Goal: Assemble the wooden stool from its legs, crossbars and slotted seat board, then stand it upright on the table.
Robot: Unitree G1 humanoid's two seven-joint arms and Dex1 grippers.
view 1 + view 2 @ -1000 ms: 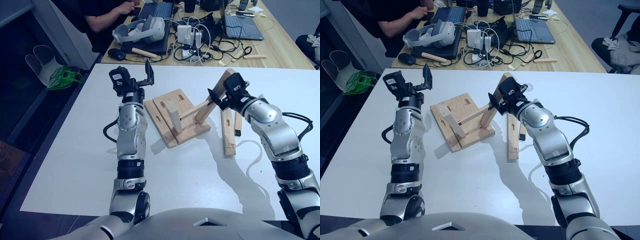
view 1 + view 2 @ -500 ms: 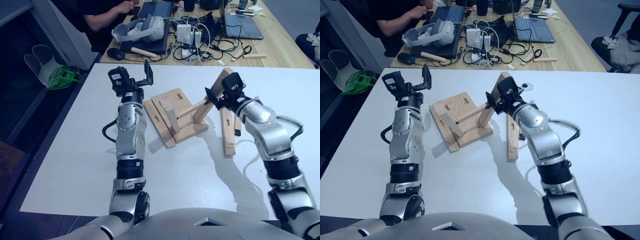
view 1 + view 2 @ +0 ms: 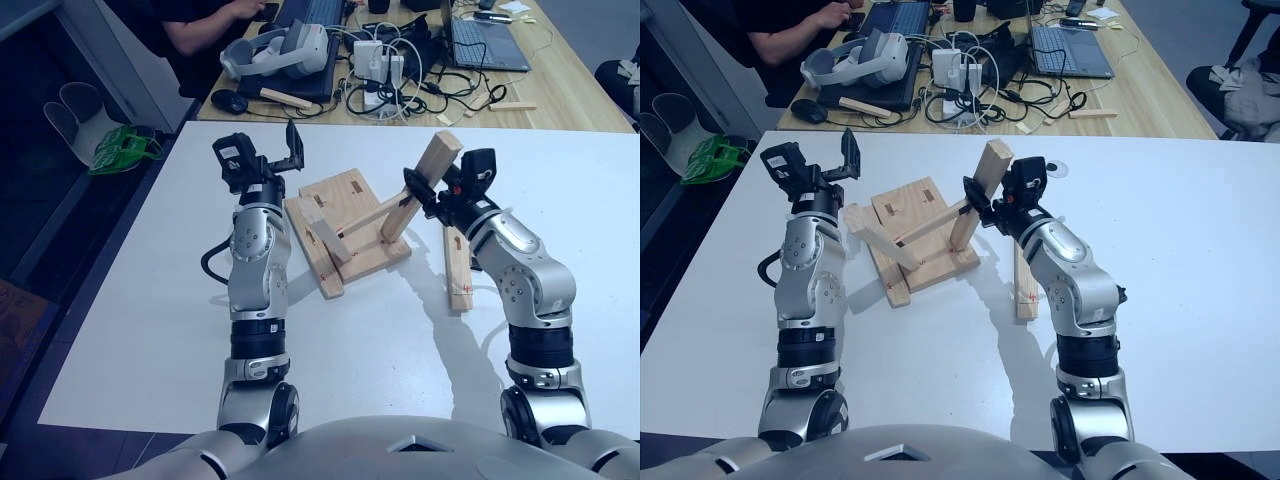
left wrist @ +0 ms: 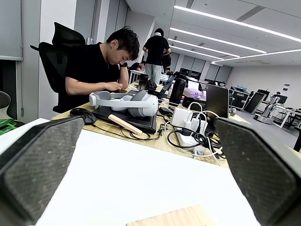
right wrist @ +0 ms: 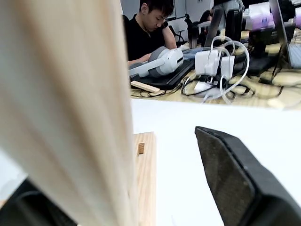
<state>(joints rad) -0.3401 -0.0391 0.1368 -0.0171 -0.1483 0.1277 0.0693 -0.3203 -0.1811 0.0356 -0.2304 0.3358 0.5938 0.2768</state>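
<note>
The slotted seat board (image 3: 340, 190) lies on the white table, one leg (image 3: 325, 236) standing up from it. A crossbar (image 3: 375, 213) joins that leg to a second leg (image 3: 441, 152), which leans over the board's right edge. My right gripper (image 3: 428, 185) brackets this second leg, open: in the right wrist view the leg (image 5: 70, 108) sits apart from one finger pad (image 5: 235, 179). My left gripper (image 3: 275, 155) hangs open above the board's far left corner, holding nothing; its pads (image 4: 37, 165) frame the board's edge (image 4: 183, 219).
A loose leg (image 3: 457, 270) and a short crossbar (image 3: 472, 250) lie on the table under my right forearm. Behind the table stands a wooden desk (image 3: 560, 85) with laptops, a headset and cables. Bare table (image 3: 400, 350) spreads toward me.
My right gripper moved left and away from me, tipping the leg more upright and nudging the seat board slightly left. The left arm kept still.
</note>
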